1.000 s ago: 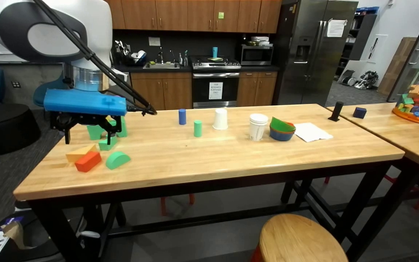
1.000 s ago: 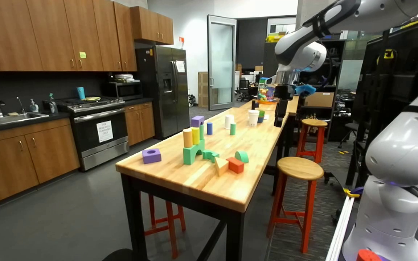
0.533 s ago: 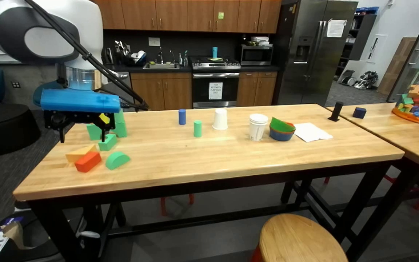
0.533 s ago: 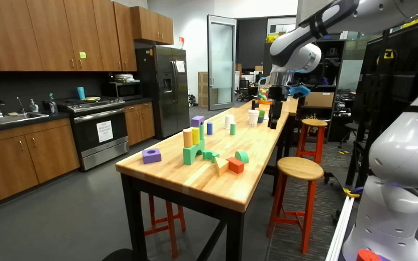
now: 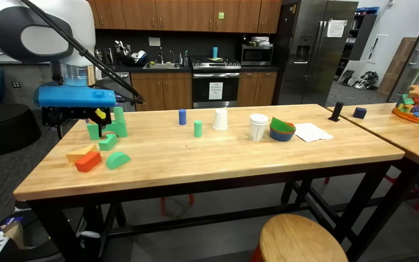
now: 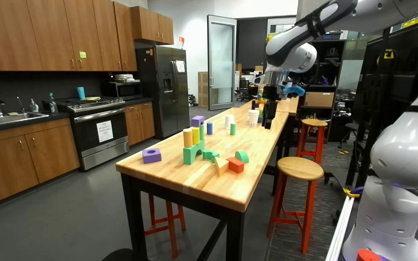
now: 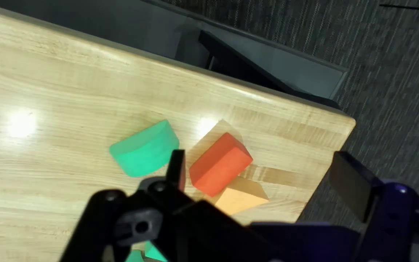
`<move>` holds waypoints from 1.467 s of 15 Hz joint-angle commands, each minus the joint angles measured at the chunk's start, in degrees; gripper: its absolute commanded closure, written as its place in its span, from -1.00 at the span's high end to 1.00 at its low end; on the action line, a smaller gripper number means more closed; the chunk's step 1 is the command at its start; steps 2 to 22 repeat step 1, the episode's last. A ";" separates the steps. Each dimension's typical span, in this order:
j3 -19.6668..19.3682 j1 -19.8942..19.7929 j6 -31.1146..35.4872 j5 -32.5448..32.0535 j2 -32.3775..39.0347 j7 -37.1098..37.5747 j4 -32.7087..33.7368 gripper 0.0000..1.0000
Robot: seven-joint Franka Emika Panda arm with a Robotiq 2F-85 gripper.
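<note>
We find the red block (image 7: 221, 164) lying on the table (image 5: 231, 156), near one corner. In our judgement, work on it stands at its beginning: it is not yet gripped, and any lift is left to make. Its long axis runs obliquely, lower left to upper right in the wrist view; as neither end is marked, we assign it no pointing direction. Just beside it lies the wedge (image 7: 240, 198); to its other side, slightly apart, the half-round (image 7: 144, 149). Higher up hangs the gripper (image 5: 80, 132), jaws wide apart and holding nothing; in the wrist view the red block shows between them. Farther out we see the arch (image 6: 188, 156) upright, bearing the orange cylinder (image 6: 187, 138) and yellow cylinder (image 6: 195, 135), a stack we count as done. Well apart stand the white cups (image 5: 257, 128).
</note>
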 commanded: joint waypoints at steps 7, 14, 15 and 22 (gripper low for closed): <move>-0.29 0.32 -0.07 -0.15 -0.03 0.15 0.08 1.00; -0.29 0.32 -0.07 -0.15 -0.03 0.15 0.08 1.00; -0.29 0.32 -0.07 -0.15 -0.03 0.15 0.08 1.00; -0.29 0.32 -0.07 -0.15 -0.03 0.15 0.08 1.00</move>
